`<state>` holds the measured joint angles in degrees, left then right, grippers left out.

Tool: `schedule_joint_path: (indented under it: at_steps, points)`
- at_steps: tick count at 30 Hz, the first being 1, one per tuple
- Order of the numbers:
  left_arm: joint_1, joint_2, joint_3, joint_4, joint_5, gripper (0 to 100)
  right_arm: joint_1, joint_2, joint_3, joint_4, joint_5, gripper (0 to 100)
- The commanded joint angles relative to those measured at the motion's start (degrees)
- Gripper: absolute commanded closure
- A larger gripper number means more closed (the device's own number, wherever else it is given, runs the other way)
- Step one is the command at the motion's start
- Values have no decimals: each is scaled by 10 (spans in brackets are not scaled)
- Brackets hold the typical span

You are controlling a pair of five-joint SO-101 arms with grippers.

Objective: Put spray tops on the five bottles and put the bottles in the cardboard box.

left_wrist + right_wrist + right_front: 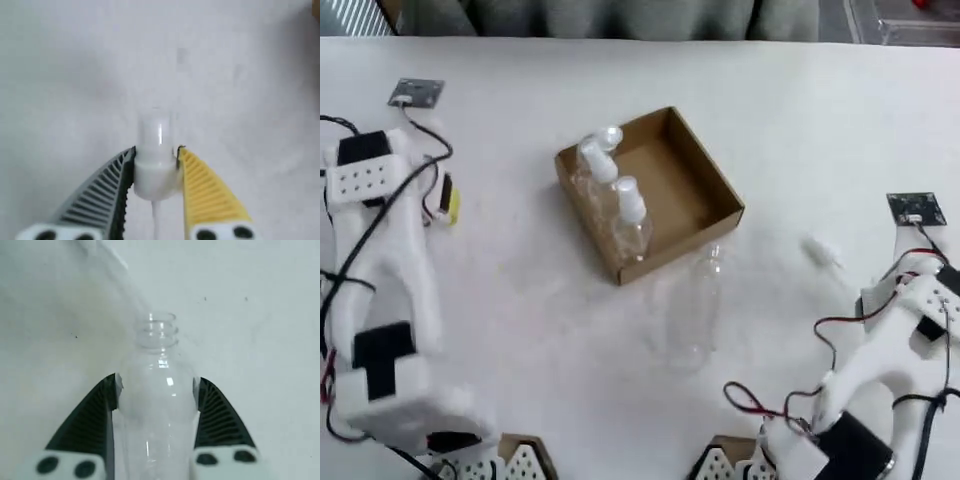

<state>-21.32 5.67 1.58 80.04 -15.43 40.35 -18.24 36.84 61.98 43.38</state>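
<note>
A white spray top (pixel 155 172), smooth plastic under a clear cap, is pinched in the left claw (pixel 156 150), closed snugly on it. An uncapped clear bottle (pixel 157 410), its threaded neck bare, is clasped by the right claw (pixel 156 382). Capped bottles (pixel 620 205) are seen in the cardboard box (pixel 715 190) mid-worktop (pixel 520 300). A loose bottle (pixel 692 310) lies just beside the box wall facing the near edge, with open white surface around it.

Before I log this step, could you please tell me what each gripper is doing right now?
Left gripper: closed on a spray top.
Right gripper: closed on a bottle with no top.
</note>
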Motion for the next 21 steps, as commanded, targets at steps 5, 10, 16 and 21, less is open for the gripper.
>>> schedule_joint_path:
  at_steps: [5, 10, 16, 21]
  points:
    - [116, -358, 175, 10, 9, 980, -49, -139, 40, -45, -90, 983]
    - [167, -487, 185, 6, 101, 980, -94, -230, 104, -133, -191, 983]
    - [219, -521, 142, -48, 276, 980, -167, -345, 163, -196, -302, 983]
    - [243, -523, 96, -115, 328, 980, -236, -405, 165, -211, -322, 983]
